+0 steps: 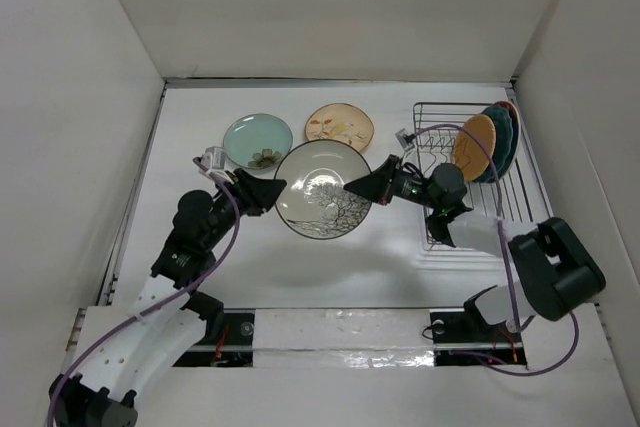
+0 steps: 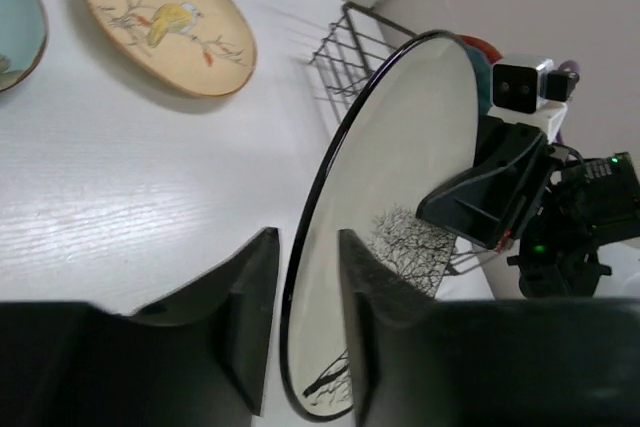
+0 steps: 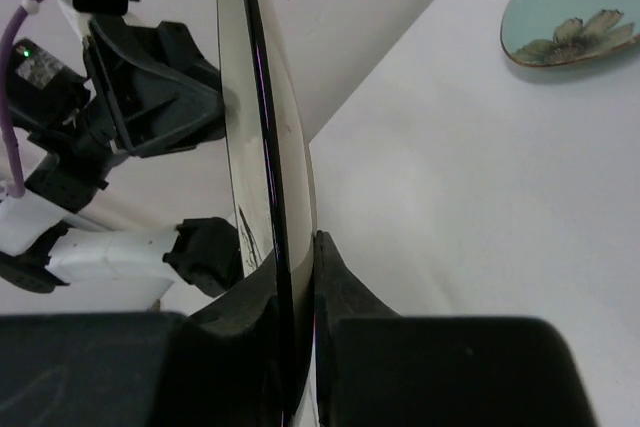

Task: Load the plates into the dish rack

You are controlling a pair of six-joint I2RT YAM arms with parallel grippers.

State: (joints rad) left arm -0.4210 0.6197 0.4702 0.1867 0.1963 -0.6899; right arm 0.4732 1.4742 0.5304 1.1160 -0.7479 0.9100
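Top external view: white round black-tree plate (image 1: 322,190) held in the air left of dark wire dish rack (image 1: 432,119); rim clamped in right jaws, left jaws parted around it. Seemingly handover; next needs left arm clear, then plate into free slot.

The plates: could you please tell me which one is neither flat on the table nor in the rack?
The white plate with the black tree, in the air between the left end effector and right end effector; the others lie flat or racked.

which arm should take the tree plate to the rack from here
Right. The right pincer is clamped on the tree plate rim, on the dish rack side; the left pincer stands loose around the opposite rim.
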